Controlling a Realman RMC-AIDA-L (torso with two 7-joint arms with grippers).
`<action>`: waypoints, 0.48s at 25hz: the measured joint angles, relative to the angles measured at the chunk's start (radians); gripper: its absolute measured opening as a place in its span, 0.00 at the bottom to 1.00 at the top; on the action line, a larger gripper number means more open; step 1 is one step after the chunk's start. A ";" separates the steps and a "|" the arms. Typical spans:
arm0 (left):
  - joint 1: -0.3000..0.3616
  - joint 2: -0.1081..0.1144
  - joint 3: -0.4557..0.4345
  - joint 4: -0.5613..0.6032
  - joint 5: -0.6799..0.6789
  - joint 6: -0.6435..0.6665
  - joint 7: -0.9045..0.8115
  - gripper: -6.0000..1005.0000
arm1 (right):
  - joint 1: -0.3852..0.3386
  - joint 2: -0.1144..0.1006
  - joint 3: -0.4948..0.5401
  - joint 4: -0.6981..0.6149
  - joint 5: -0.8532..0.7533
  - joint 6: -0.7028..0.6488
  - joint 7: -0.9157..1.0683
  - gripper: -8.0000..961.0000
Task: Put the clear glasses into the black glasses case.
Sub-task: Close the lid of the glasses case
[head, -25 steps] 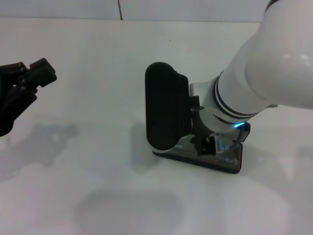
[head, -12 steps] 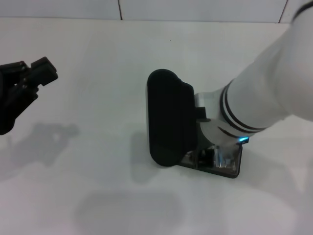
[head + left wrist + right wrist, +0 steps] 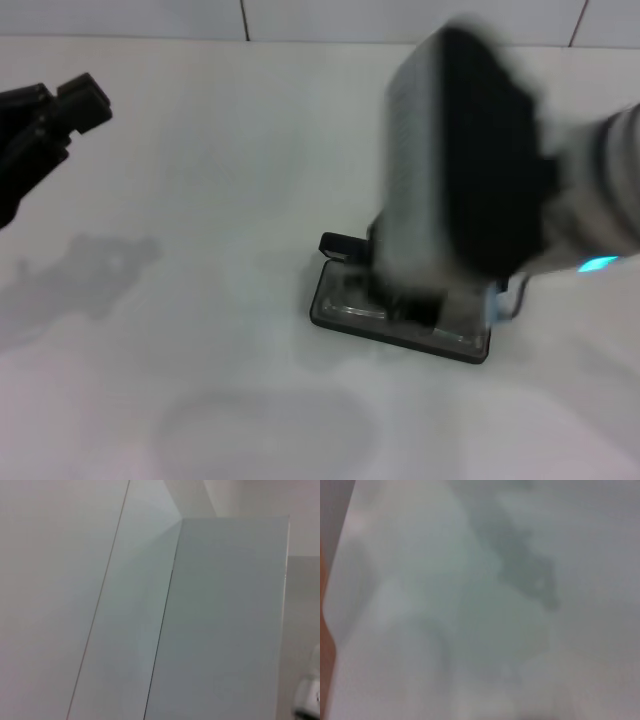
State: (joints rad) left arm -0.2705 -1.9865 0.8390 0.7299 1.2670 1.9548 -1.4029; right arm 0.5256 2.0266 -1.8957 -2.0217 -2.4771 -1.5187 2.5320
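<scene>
Black glasses case sits lid-up so clear glasses rest inside; right gripper blurred above, grip unreadable; left gripper parked aside, grip unclear

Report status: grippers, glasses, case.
Left gripper parked far left. Right gripper blurred over the case. Case open on table; glasses seem inside. Right arm and gripper partly block the view.

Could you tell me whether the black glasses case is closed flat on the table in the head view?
No, the black glasses case has its base on the table with its lid raised.
</scene>
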 joint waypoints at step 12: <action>-0.193 -0.052 -0.002 -0.006 0.206 -0.050 -0.005 0.08 | -0.342 -0.010 0.923 0.203 0.747 -0.029 -0.410 0.12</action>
State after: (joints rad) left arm -0.4634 -2.0387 0.8370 0.7243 1.4735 1.9050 -1.4077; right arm 0.1839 2.0161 -0.9731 -1.8186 -1.7302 -1.5477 2.1223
